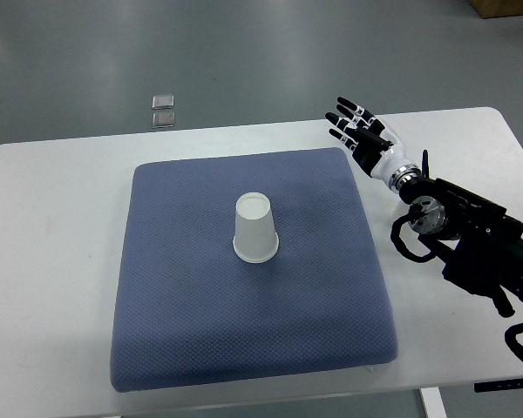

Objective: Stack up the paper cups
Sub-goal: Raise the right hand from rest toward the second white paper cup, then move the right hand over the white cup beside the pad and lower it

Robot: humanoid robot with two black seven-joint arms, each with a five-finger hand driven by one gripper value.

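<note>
A white paper cup stands upside down near the middle of a blue-grey mat. It looks like one cup or a nested stack; I cannot tell which. My right hand hovers over the table at the mat's far right corner, well to the right of and behind the cup. Its fingers are spread and it holds nothing. My left arm is out of view.
The mat lies on a white table. The table's far edge runs just behind the mat. Two small square metal plates sit in the grey floor beyond the table. My right arm's black forearm crosses the table's right side.
</note>
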